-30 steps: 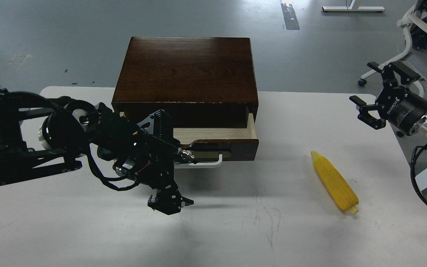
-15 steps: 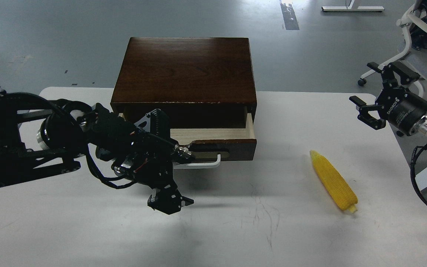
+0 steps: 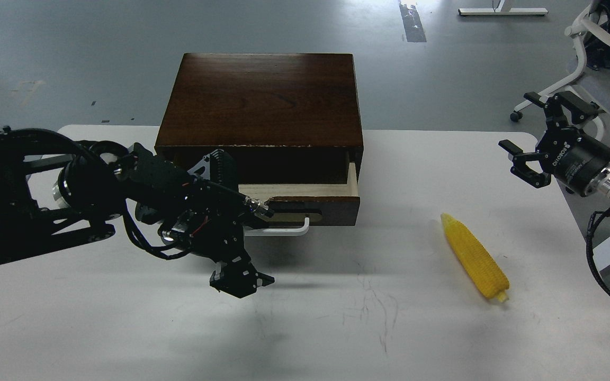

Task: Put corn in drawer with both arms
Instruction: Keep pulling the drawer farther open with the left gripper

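Two things have shifted a little in the last second. The left gripper [image 3: 233, 227] has slid toward 9 o'clock, and the dark wooden box [image 3: 260, 95] with its drawer [image 3: 313, 209] has gone that way too. The corn [image 3: 474, 257] looks to lie just where it did, so I think the arm dragged the whole box sideways instead of pulling the drawer out more.

The drawer is only open a small way. A thin strip of pale wood shows behind its front, about as much as before. That gap looks too small for the long corn to drop in, so I think the drawer has to come out further first.

The left gripper is right up against the white handle [image 3: 284, 231], at the handle's 9 o'clock end. It is a dark tangle of parts from here. I cannot tell how far it is open, or if it really has hold of the handle.

The right gripper [image 3: 527, 143] hangs in the air with its fingers spread wide and nothing in them. It has hardly moved.

The corn lies flat on the white bench [image 3: 337, 328], well apart from the drawer, at about 4 o'clock from it. Its pale stub end points toward 5 o'clock. The right gripper is up at about 1 o'clock from the corn and not touching it.

If the box keeps sliding, the drawer may never open wide. The other arm may need to hold the box.
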